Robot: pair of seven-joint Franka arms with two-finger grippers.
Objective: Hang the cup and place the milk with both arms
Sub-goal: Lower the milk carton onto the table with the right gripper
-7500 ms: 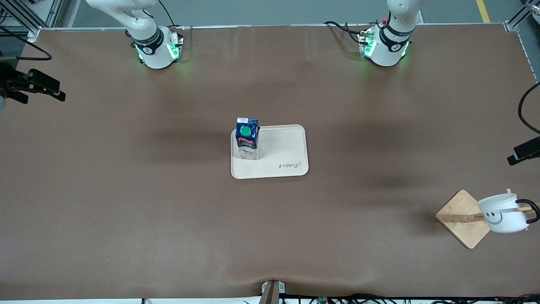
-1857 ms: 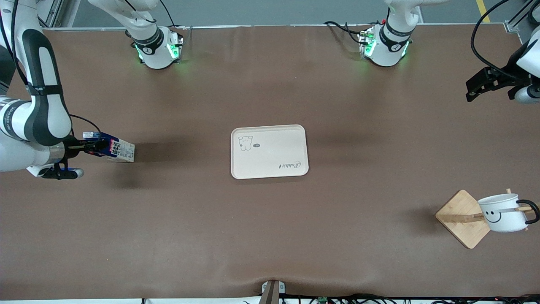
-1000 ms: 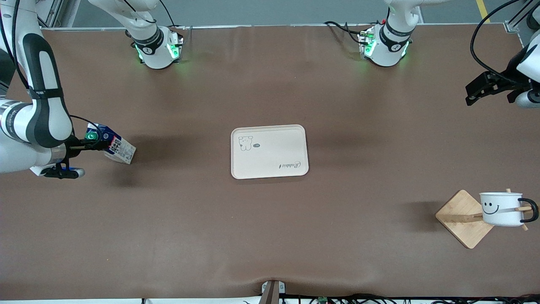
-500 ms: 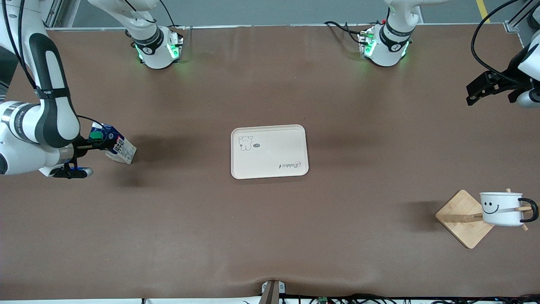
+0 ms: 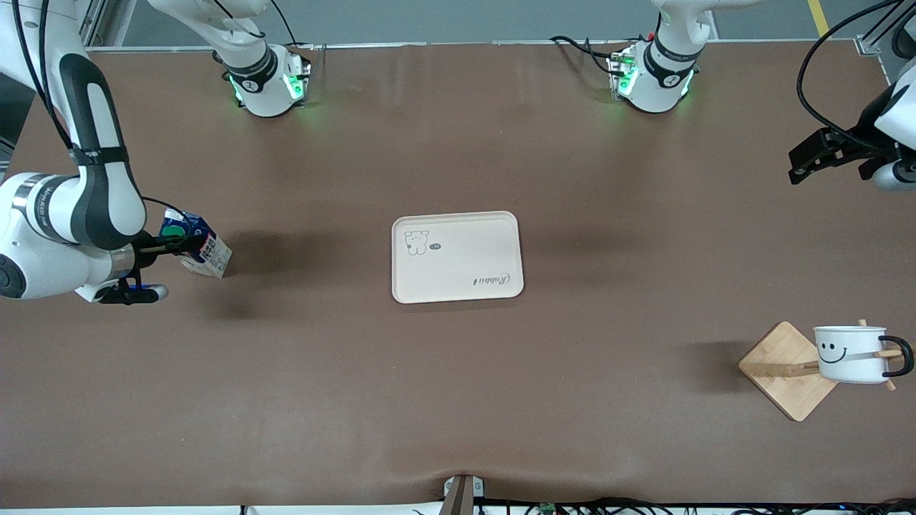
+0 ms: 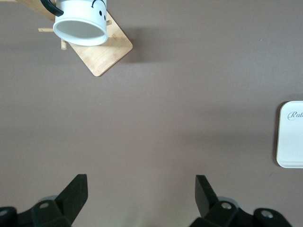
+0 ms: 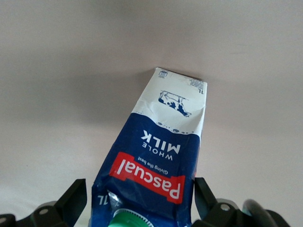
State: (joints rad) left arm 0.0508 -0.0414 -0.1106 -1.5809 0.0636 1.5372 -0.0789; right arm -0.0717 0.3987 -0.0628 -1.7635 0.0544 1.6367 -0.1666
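Note:
The milk (image 5: pixel 197 247) is a dark-blue carton with a green cap. It leans steeply at the right arm's end of the table, its white bottom edge down by the brown table top. My right gripper (image 5: pixel 168 248) is open around its upper part; the right wrist view shows the carton (image 7: pixel 161 151) between the fingers of that gripper (image 7: pixel 139 189). The cup (image 5: pixel 851 354) hangs by its black handle on a peg of the wooden rack (image 5: pixel 783 372). My left gripper (image 5: pixel 805 157) is open and empty above the table's edge at the left arm's end, and its wrist view shows the open gripper (image 6: pixel 139 182), the cup (image 6: pixel 80 21) and the rack (image 6: pixel 106 49).
A cream tray (image 5: pixel 458 279) with a small bear print lies at the table's middle; it also shows in the left wrist view (image 6: pixel 291 137). The two arm bases stand along the table's edge farthest from the front camera.
7.5 s ago the milk stood on the tray; now it is between my right gripper's open fingers. Over the last two seconds it tipped more upright, and the cup settled straighter on its peg.

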